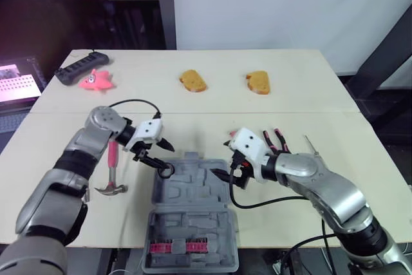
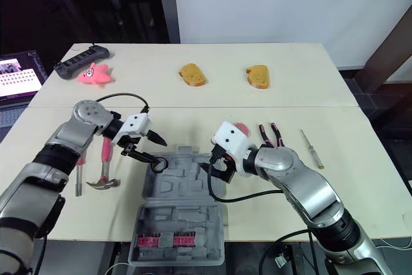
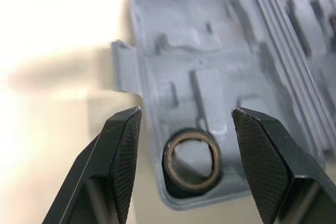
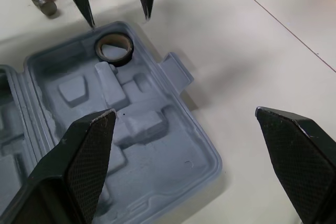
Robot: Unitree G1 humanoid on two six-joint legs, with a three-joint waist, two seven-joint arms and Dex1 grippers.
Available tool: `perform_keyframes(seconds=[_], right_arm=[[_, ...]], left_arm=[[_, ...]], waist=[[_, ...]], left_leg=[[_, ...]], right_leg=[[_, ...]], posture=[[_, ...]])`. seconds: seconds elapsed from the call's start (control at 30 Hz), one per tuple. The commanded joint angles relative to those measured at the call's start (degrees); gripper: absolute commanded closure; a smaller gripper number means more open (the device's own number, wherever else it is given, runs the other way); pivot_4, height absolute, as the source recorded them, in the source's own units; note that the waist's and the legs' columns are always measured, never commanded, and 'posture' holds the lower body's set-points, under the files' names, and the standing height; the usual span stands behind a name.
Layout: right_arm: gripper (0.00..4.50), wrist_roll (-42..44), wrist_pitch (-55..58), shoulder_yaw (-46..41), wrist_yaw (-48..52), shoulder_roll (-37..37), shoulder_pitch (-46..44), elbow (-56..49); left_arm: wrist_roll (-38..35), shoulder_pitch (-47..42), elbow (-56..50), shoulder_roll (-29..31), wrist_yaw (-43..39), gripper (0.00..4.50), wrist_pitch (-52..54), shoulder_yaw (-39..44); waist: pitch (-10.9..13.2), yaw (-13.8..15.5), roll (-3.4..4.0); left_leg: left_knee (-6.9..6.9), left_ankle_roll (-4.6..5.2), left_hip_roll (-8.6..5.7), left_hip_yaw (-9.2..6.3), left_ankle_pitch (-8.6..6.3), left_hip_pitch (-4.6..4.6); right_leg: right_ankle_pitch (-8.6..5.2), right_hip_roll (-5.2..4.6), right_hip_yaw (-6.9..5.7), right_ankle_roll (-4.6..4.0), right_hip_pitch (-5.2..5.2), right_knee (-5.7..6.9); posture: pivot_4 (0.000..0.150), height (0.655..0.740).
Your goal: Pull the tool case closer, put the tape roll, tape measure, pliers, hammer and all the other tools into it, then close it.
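The grey tool case (image 1: 199, 188) lies open near the table's front edge, its lid (image 1: 193, 230) toward me. A black tape roll (image 3: 192, 160) rests in the tray's far left corner. My left gripper (image 1: 167, 158) hovers open just above the roll, one finger on each side, not touching it. My right gripper (image 1: 225, 177) is open at the tray's right side, with nothing between its fingers. A pink-handled hammer (image 1: 112, 159) lies left of the case. Pliers (image 2: 270, 134) and a screwdriver (image 2: 311, 148) lie to the right. A red object (image 2: 239, 127) is partly hidden behind my right wrist.
Two bread-shaped toys (image 1: 193, 81) (image 1: 258, 82), a pink starfish toy (image 1: 96, 80) and a black power strip (image 1: 80, 67) sit at the table's far side. A metal rod tool (image 2: 78, 178) lies beside the hammer. A laptop (image 1: 16, 85) stands off the left edge.
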Motion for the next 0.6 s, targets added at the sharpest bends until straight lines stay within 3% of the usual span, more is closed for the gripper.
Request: perform_keyframes(seconds=[0.03, 0.33, 0.6], right_arm=[[0.0, 0.1, -0.2, -1.5, -0.6, 0.0, 0.4, -3.0], [0.0, 0.4, -0.2, -1.8, -0.8, -0.1, 1.4, -3.6], [0.0, 0.2, -0.2, -1.4, -0.9, 0.2, 0.9, -3.0]], left_arm=[[-3.1, 4.1, -3.6, 0.1, 3.1, 1.62, 2.0, 4.9], [-5.0, 12.0, -11.4, -0.9, 9.9, 1.62, 6.8, 9.9], [-3.8, 13.8, -9.2, -1.8, 12.0, 1.62, 4.3, 9.7]], waist=[[0.0, 0.0, 0.0], [0.0, 0.2, 0.0], [0.0, 0.1, 0.0]], left_leg=[[0.02, 0.0, 0.0, 0.0, 0.0, 0.0], [0.05, 0.0, 0.0, 0.0, 0.0, -0.01], [0.02, 0.0, 0.0, 0.0, 0.0, 0.03]], right_leg=[[0.0, -0.01, 0.0, 0.0, 0.01, 0.01], [0.0, -0.02, 0.0, 0.0, 0.03, 0.01], [0.0, 0.0, -0.01, 0.0, 0.02, 0.01]], posture=[[0.15, 0.74], [0.15, 0.74], [0.15, 0.74]])
